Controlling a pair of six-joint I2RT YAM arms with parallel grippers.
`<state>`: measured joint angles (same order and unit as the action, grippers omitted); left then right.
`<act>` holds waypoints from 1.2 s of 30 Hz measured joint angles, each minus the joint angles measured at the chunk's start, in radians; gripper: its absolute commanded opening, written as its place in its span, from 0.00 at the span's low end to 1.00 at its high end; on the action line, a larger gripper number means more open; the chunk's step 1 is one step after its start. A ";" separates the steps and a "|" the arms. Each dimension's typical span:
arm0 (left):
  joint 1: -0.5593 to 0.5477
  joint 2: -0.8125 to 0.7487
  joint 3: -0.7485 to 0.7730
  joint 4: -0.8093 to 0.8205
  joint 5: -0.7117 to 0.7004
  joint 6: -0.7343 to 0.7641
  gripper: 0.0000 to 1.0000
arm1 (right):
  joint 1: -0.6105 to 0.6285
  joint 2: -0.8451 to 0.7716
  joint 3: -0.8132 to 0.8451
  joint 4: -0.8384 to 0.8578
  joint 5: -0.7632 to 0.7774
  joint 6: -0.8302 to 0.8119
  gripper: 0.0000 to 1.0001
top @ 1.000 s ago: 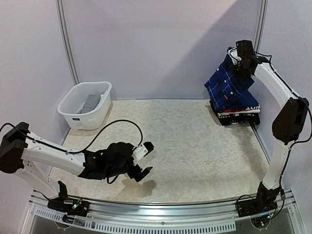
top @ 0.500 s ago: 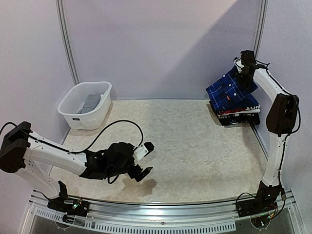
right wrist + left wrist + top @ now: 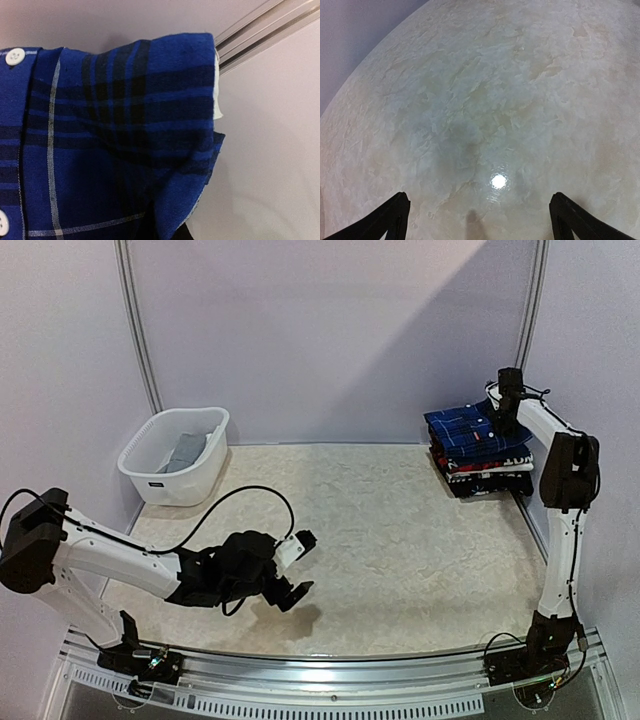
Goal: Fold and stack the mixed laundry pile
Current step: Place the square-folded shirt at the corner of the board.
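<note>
Top external view: far to the left of the left gripper [image 3: 300, 567], by the back wall, stands a white slotted plastic basket [image 3: 140, 445] with a crumpled grey garment [image 3: 186, 452] lying inside it. The left arm reaches low over the pale marbled counter [image 3: 400, 530] near its front edge. Its gripper hovers just above the surface with its jaws spread wide. The left wrist view confirms this: the two dark fingertips [image 3: 395, 212] sit at the bottom corners of the view, far apart. Only bare counter and a bright glint of light show between and beyond them.

Well to the right, in the far right corner against the wall, is a stack of folded garments [image 3: 490, 475] with dark, red and white layers. A folded dark blue plaid shirt with thin light lines [image 3: 472, 430] is being lowered on top of it. The right gripper [image 3: 507, 420] points down from above and meets the shirt at its right, wall-side edge.

In the right wrist view the plaid cloth fills most of the picture, directly in front of the gripper. White buttons [image 3: 16, 56] run along the cloth's left side, and a fold bunches toward the bottom centre. The jaws are clamped on the shirt.
</note>
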<state>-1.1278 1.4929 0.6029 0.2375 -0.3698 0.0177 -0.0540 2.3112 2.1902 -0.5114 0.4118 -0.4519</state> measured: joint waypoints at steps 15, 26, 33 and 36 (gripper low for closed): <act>0.004 0.000 0.000 0.012 0.013 0.000 1.00 | -0.026 0.013 -0.026 0.050 0.034 0.096 0.24; 0.005 -0.031 -0.030 0.012 0.015 -0.002 1.00 | -0.062 0.014 -0.024 0.050 0.043 0.203 0.82; 0.005 -0.046 -0.030 0.011 0.022 -0.004 1.00 | -0.065 -0.056 -0.001 -0.018 -0.061 0.320 0.91; 0.005 -0.052 -0.030 0.011 0.024 -0.004 1.00 | -0.064 -0.116 0.006 -0.034 -0.109 0.366 0.91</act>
<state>-1.1233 1.4406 0.5732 0.2489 -0.3458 0.0135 -0.1181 2.1956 2.1963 -0.5457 0.3031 -0.0860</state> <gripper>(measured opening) 0.995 0.906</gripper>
